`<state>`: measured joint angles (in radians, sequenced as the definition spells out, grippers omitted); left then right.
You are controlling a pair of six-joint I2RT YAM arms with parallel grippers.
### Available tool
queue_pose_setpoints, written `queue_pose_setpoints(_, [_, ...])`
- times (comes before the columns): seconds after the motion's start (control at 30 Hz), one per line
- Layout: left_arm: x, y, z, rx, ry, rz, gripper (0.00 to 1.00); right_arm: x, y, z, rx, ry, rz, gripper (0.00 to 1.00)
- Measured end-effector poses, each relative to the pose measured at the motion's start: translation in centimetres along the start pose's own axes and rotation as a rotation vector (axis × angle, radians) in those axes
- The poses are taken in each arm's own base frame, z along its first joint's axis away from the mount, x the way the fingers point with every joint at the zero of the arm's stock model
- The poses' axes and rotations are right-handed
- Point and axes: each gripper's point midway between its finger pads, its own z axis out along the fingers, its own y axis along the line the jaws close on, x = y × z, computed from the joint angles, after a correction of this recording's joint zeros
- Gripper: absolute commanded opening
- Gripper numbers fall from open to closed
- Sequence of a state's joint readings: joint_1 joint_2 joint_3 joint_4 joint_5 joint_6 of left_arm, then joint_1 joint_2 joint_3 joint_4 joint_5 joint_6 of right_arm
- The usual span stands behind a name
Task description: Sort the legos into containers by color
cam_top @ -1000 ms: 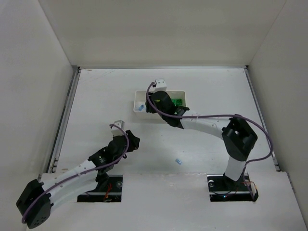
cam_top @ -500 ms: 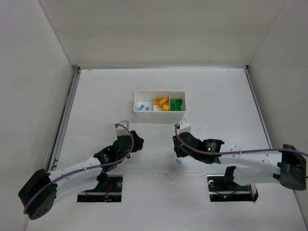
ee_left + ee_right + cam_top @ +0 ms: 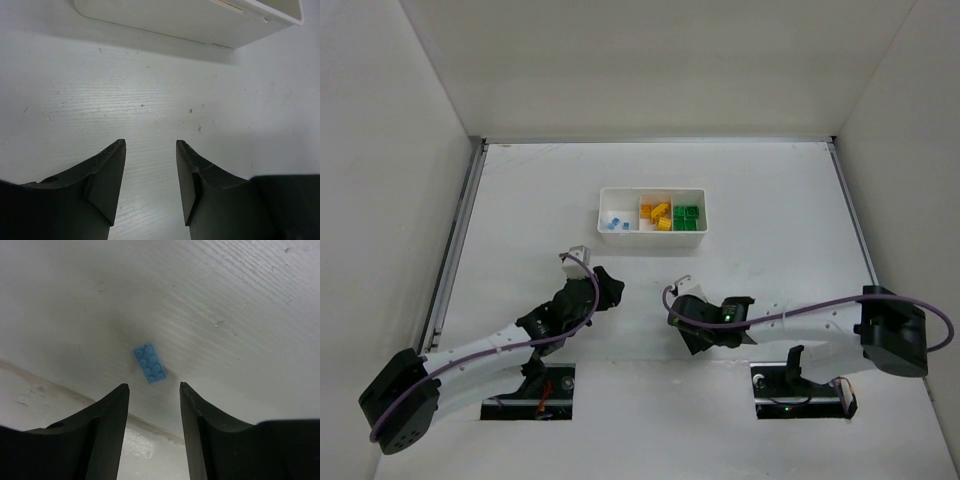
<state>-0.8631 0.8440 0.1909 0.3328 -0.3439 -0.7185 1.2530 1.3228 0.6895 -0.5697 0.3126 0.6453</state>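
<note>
The white tray (image 3: 652, 238) stands at mid-table, its three containers side by side. Light blue legos (image 3: 613, 223) lie in the left one, yellow-orange legos (image 3: 658, 215) in the middle, green legos (image 3: 687, 216) in the right. One loose light blue lego (image 3: 150, 363) lies flat on the table, just beyond the tips of my right gripper (image 3: 152, 386), which is open and empty. In the top view my right gripper (image 3: 692, 338) covers that brick. My left gripper (image 3: 609, 290) is open over bare table, nothing between its fingers (image 3: 107, 170).
The tray's near wall (image 3: 190, 20) fills the top of the left wrist view. A seam at the table's near edge (image 3: 60, 387) runs just in front of the loose brick. White walls (image 3: 390, 200) enclose the table on three sides.
My right arm has swung back from over the tray to the near edge, above the loose blue lego. The tray's contents now show. My left gripper has crept slightly to the right.
</note>
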Motion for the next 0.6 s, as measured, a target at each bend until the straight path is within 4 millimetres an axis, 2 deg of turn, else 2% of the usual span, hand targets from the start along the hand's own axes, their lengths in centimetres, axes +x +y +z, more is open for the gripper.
queue_pose_setpoints(0.13, [-0.2, -0.2, -0.1, 0.008, -0.008, -0.004, 0.42, 0.8, -0.1, 0.8, 0.022, 0.040, -0.020, 0.45])
queue_pose_setpoints(0.6, [-0.6, -0.5, -0.2, 0.020, -0.022, -0.009, 0.42, -0.5, 1.3, 1.5, 0.020, 0.038, -0.031, 0.44])
